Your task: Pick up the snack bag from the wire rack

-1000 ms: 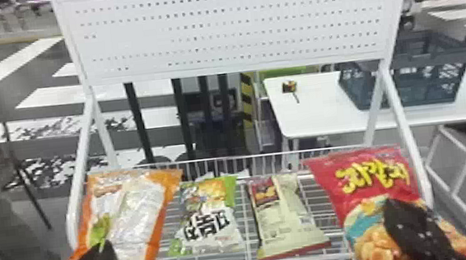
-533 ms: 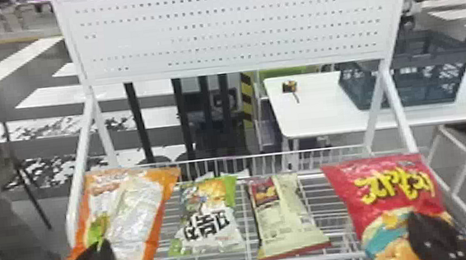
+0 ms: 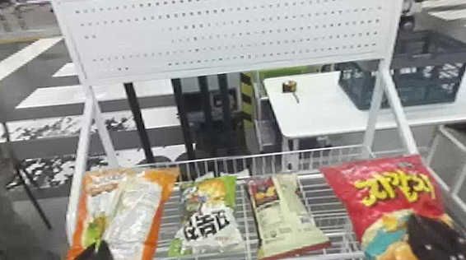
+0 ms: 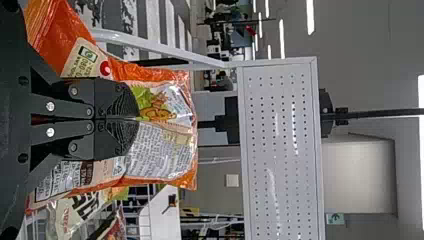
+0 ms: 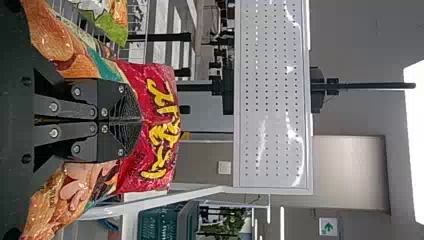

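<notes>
Pinching one orange bag (image 3: 131, 212) is left claw (image 3: 98, 250); one red bag (image 3: 385, 173), right claw (image 3: 416, 222).

From the robot's head, looks forward and down over the wire rack (image 3: 310, 165), far enough back to take in the perforated board (image 3: 233, 24) and, beyond, the striped floor (image 3: 50, 96). From the left wrist, turned sideways, looks forward and up to the ceiling lights (image 4: 310, 15), very near the orange snack bag (image 4: 162, 150). From the right wrist, also turned sideways, faces the same general way, very near the red snack bag (image 5: 140, 75). Shares the orange snack bag and white counter (image 3: 314, 119) between head and left wrist views, the red snack bag and crate (image 3: 402, 91) between head and right wrist views. Catches the perforated board and striped floor in all three.
</notes>
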